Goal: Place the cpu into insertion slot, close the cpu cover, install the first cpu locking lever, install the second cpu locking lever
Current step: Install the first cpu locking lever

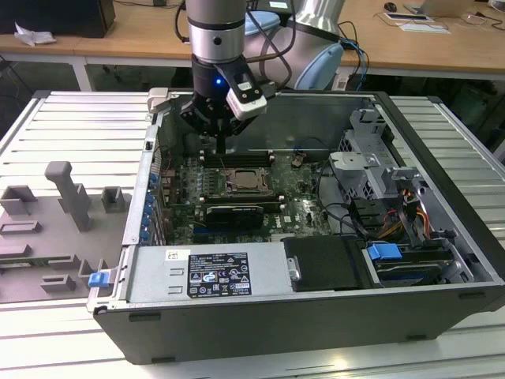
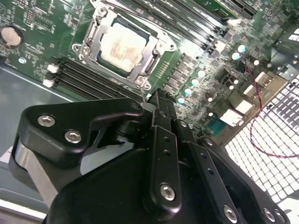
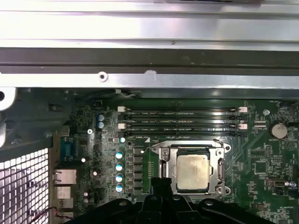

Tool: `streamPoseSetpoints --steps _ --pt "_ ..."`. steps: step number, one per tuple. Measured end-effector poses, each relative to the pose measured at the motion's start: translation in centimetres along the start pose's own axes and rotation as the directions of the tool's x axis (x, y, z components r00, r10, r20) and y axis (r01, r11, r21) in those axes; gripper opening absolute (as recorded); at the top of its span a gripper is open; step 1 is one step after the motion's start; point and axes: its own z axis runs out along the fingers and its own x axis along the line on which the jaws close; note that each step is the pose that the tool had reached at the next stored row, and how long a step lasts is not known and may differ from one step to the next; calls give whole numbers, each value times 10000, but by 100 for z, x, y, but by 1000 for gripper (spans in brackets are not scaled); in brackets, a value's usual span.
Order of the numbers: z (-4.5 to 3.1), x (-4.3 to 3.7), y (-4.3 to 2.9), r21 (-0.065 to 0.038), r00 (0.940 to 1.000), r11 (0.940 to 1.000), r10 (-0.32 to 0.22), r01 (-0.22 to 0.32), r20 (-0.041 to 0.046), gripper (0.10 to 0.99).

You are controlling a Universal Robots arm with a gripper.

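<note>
— What stood at the exterior view's left?
— Grey fixtures sat on the slatted table, apart from the open computer case.

— And further along?
— The gripper hung inside the case, near its far wall. It pointed down at the green motherboard. Its tip was over the memory slots, just beyond the socket.

— How was the claw set?
— Narrow. In the second wrist view the fingers ran together to the tip, and I saw nothing pinched between them.

— Where was the chip?
— The cpu lay flat in the insertion slot, pale face up. The cpu cover was down around it, with the chip showing through its window.

— Were the levers latched?
— I could not tell. One thin locking lever ended close to the gripper's tip.

— And toward the exterior view's right?
— A long black card lay on the near side of the socket. Beyond it were the metal drive cage and a blue tab.
</note>
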Motion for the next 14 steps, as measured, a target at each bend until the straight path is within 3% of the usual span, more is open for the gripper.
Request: streamPoseSetpoints --steps 9,14 --pt "35 192 4 -4 10000 10000 0 0 0 106" --pt "75 205 30 -5 10000 10000 1 -1 -26 106"
